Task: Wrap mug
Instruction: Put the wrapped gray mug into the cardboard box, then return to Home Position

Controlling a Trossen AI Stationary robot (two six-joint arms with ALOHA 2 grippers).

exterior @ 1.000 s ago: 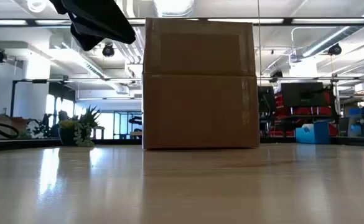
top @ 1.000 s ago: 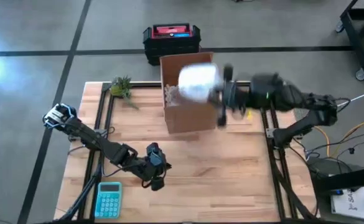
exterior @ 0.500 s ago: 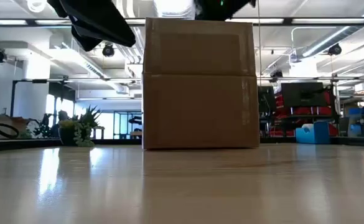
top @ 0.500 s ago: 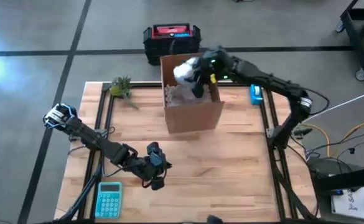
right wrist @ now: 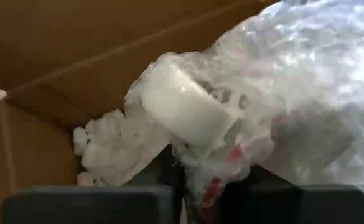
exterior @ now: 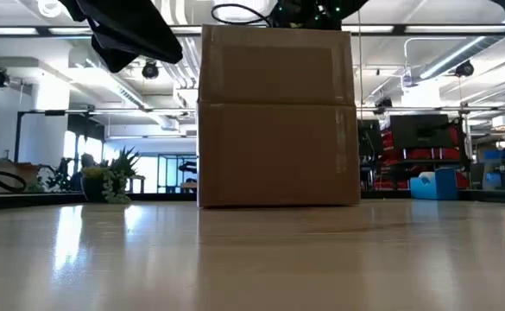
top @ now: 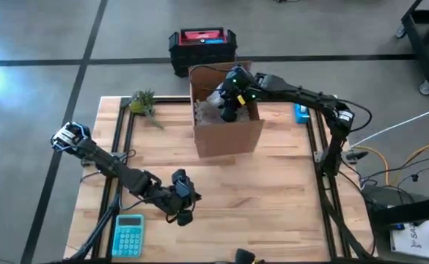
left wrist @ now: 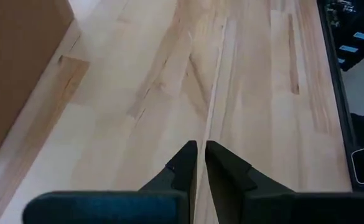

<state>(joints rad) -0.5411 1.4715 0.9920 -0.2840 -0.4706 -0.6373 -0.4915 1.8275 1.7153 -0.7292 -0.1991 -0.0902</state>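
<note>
- Hanging over the open brown cardboard box [top: 225, 110] at the table's far edge, the right gripper [right wrist: 200, 177] pinches the mug bundled in clear bubble wrap [right wrist: 231, 118], fingers clamped on the wrap's lower folds.
- The bundle sits just inside the box mouth, above white packing peanuts [right wrist: 104, 152].
- Judged fragile and slippery: the plastic is soft and may slide off the hard mug, so hold the body, not loose film.
- The left gripper [left wrist: 198, 163] rests near the table's front with its fingers nearly together, gripping nothing.
</note>
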